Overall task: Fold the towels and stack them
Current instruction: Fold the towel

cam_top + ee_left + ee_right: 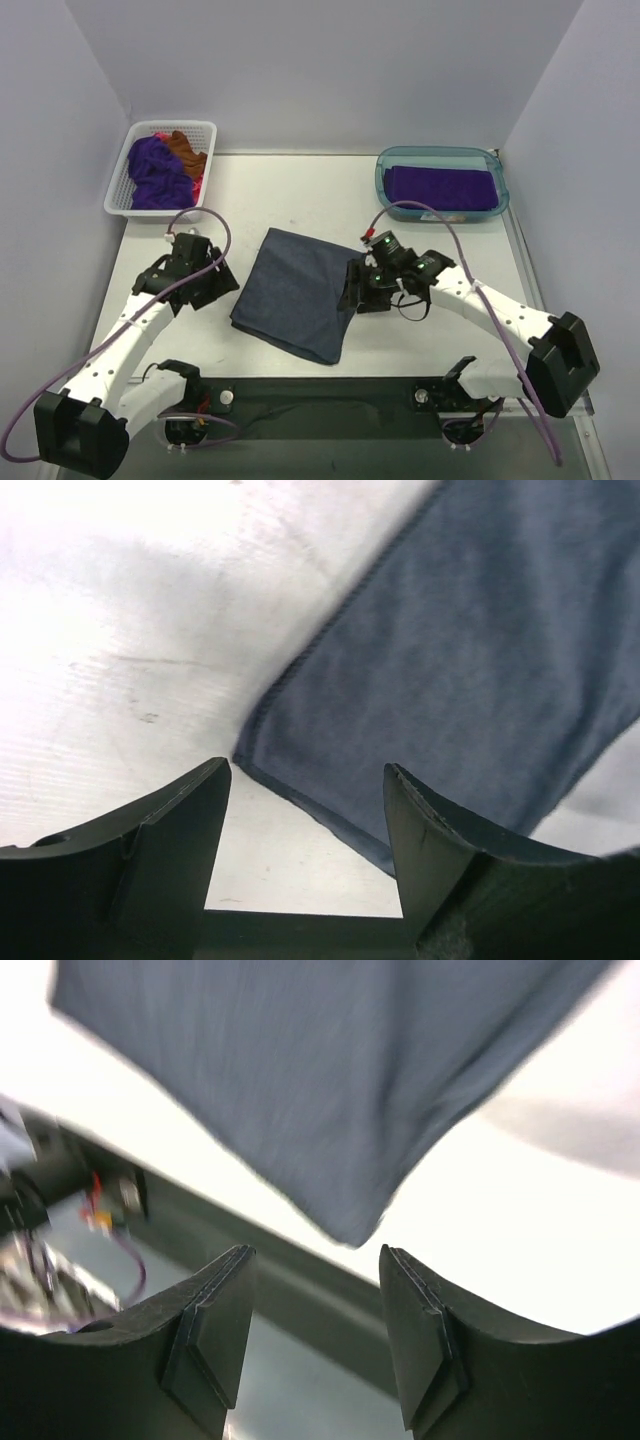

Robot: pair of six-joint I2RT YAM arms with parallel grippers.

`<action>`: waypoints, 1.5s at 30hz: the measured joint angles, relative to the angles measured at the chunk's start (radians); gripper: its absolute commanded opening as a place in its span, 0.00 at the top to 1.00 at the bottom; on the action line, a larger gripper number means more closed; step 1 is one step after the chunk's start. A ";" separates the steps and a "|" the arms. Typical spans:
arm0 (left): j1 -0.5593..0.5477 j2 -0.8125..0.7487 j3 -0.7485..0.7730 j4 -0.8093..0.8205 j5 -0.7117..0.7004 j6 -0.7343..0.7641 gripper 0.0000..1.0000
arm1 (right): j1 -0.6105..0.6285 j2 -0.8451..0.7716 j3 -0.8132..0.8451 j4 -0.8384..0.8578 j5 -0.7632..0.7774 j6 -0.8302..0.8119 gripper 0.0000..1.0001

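Note:
A dark slate blue-grey towel (295,292) lies folded flat on the white table between the arms. It also shows in the left wrist view (470,660) and in the right wrist view (330,1080). My left gripper (222,283) is open and empty beside the towel's left corner; in the left wrist view (305,780) that corner lies between its jaws. My right gripper (358,292) is open and empty at the towel's right edge; in the right wrist view (315,1260) its jaws stand below a towel corner. A folded purple towel (440,186) lies in the teal tub (382,178).
A white lattice basket (118,190) at the back left holds crumpled purple (155,172), rust-brown (186,150) and pink (197,188) towels. White walls enclose the table. The dark front rail (320,395) with the arm bases runs along the near edge.

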 measured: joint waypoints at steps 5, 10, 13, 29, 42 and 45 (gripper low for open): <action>-0.110 0.022 0.078 -0.011 0.007 -0.006 0.34 | -0.129 -0.071 0.003 -0.013 0.075 -0.047 0.52; -0.301 0.143 0.130 0.004 0.019 -0.023 0.47 | -0.204 -0.042 0.024 -0.005 0.142 -0.064 0.58; -0.373 0.246 0.136 0.018 0.023 -0.026 0.52 | -0.261 0.013 0.031 0.041 0.174 -0.067 0.62; -0.730 0.438 0.199 0.166 0.001 0.041 0.54 | -0.449 0.346 -0.012 0.514 0.095 0.069 0.62; -0.884 0.637 0.258 0.213 0.019 0.171 0.58 | -0.450 0.409 -0.081 0.695 0.063 0.177 0.62; -0.883 0.641 0.258 0.213 0.036 0.184 0.62 | -0.450 0.410 -0.089 0.711 0.064 0.186 0.62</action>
